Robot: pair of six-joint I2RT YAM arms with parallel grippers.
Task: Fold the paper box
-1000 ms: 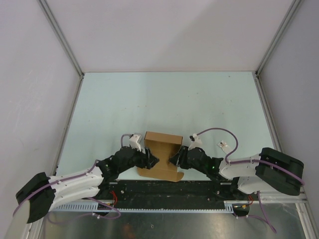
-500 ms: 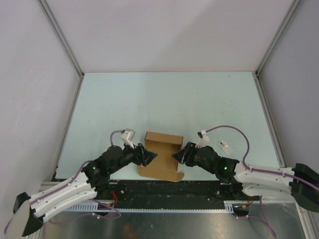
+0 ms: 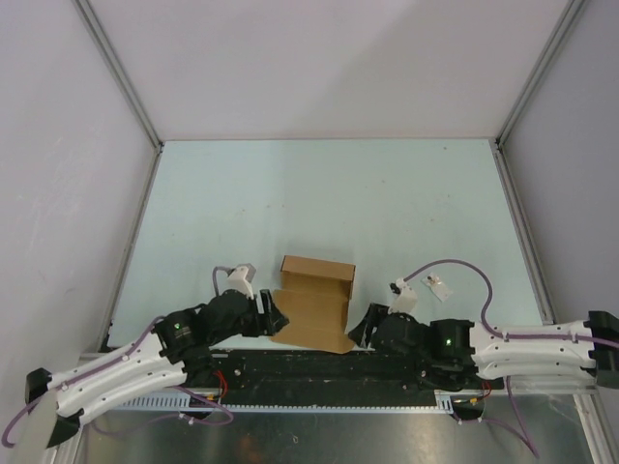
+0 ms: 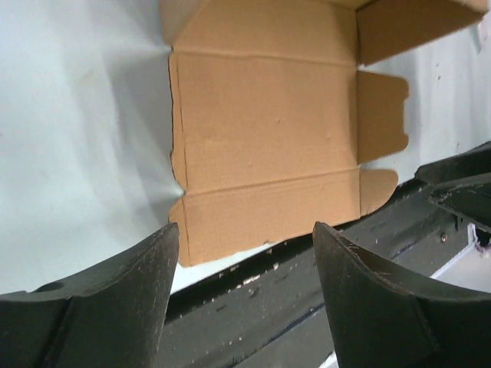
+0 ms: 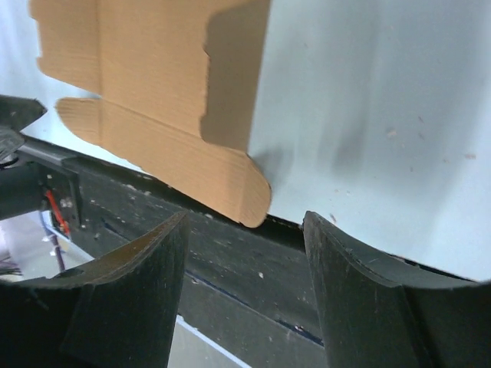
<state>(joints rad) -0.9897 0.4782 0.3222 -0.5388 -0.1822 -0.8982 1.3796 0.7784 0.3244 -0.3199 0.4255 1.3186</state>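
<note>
Both jaws gape empty beside the plain brown cardboard box [image 3: 311, 307] at the tabletop's [image 3: 290, 193] near edge; unheld, its raised flap may spring flat.

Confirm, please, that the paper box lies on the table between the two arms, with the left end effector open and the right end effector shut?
Not quite: the right end effector is open, not shut. The right wrist view shows its fingers standing wide apart, gripping nothing. The rest holds: the paper box lies on the table between the arms, and the left end effector is open.
</note>
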